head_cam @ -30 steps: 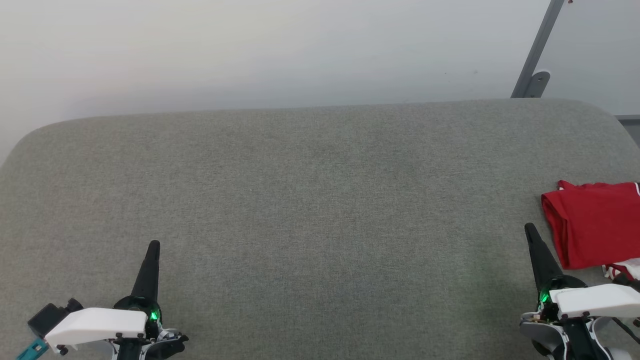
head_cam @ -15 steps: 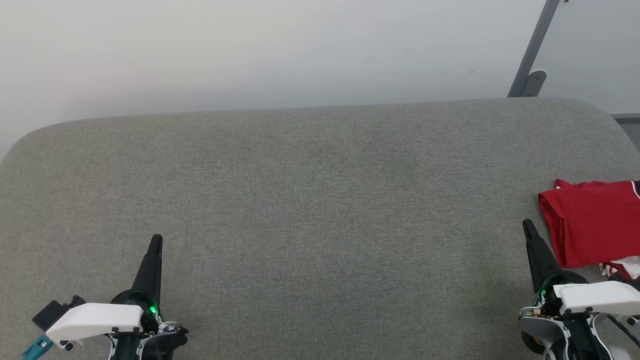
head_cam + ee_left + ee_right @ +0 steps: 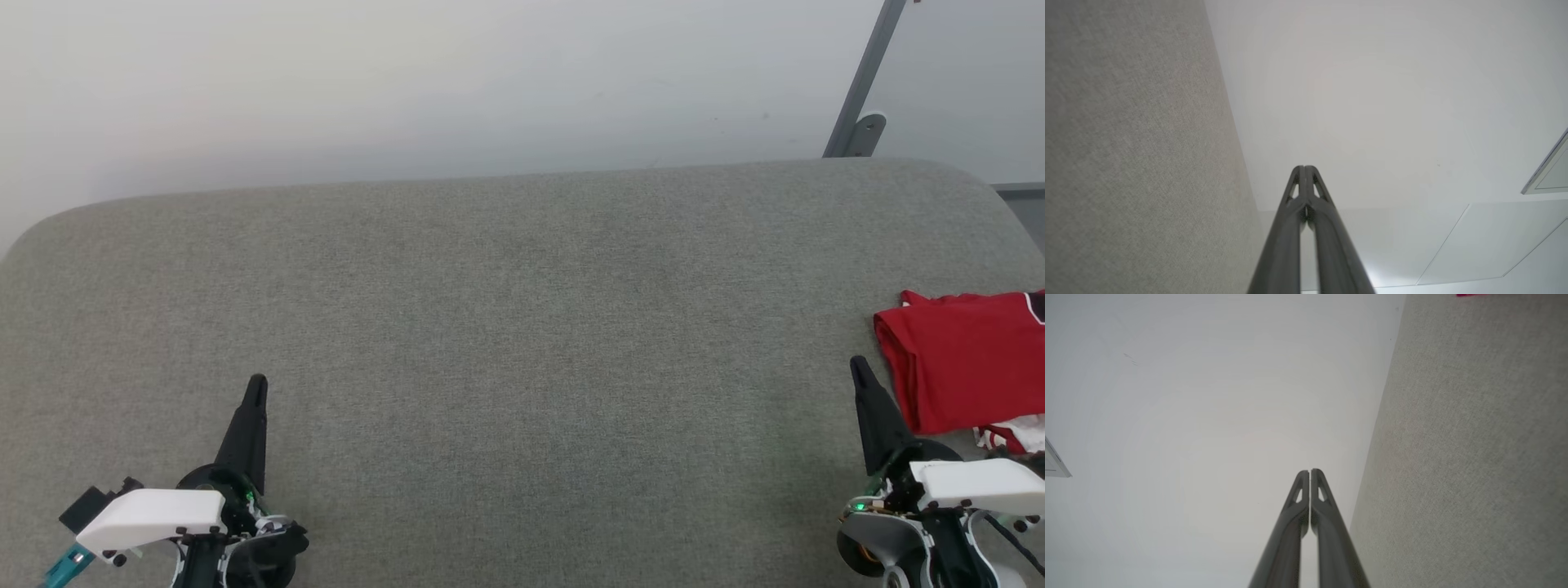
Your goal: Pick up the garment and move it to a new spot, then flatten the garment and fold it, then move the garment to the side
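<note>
Head view: the left gripper (image 3: pixel 256 385) sits at the lower left with its fingers pressed together, holding nothing, and the tip is over bare grey upholstered surface (image 3: pixel 522 327). The right gripper (image 3: pixel 857 365) at the lower right is likewise closed and empty; its tip lies just beside the garment's left edge, and contact cannot be told. The garment (image 3: pixel 963 367) lies folded at the far right of the surface, red side up, with a bit of white-and-red trim at its near corner, and it is cut by the frame edge. The surface between the grippers is wide and bare; its far edge is rounded and meets a pale wall (image 3: pixel 408 82). A grey metal post (image 3: pixel 864 90) stands behind the right corner. Left wrist view: the fingers (image 3: pixel 1294 228) meet at the tip, with the surface on the left. Right wrist view: the fingers (image 3: pixel 1327 522) are shut, with the surface on the right.
</note>
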Motion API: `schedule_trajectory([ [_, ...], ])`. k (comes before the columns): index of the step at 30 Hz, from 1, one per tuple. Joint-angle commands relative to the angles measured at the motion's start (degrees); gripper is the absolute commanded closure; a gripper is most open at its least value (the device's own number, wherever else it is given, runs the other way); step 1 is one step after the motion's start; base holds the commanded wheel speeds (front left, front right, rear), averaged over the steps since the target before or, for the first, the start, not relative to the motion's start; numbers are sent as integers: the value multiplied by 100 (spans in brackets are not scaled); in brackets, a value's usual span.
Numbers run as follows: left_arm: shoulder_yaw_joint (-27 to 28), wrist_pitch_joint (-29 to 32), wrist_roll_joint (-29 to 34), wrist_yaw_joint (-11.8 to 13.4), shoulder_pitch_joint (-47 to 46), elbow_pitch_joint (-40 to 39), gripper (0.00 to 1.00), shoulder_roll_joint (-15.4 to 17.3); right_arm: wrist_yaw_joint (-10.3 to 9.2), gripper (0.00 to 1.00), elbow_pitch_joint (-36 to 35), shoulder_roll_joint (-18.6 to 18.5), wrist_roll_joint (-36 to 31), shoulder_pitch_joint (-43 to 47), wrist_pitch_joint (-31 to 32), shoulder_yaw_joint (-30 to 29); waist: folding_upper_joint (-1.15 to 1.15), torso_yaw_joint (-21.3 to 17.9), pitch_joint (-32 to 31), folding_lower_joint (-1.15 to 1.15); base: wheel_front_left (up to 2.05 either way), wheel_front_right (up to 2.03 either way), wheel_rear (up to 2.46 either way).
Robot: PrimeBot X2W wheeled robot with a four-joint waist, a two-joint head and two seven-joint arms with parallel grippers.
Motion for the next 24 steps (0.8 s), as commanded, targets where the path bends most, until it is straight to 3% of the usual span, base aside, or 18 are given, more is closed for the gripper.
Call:
schedule_trajectory([
  [1,19,35,-72,2,-90,5,100,-5,0,100,19,13,81,-77,29,5,0,-2,0,0,0,0,0],
  [24,48,53,-31,2,-94,5,100,-30,-1,100,13,11,75,-59,20,5,0,-4,0,0,0,0,0],
])
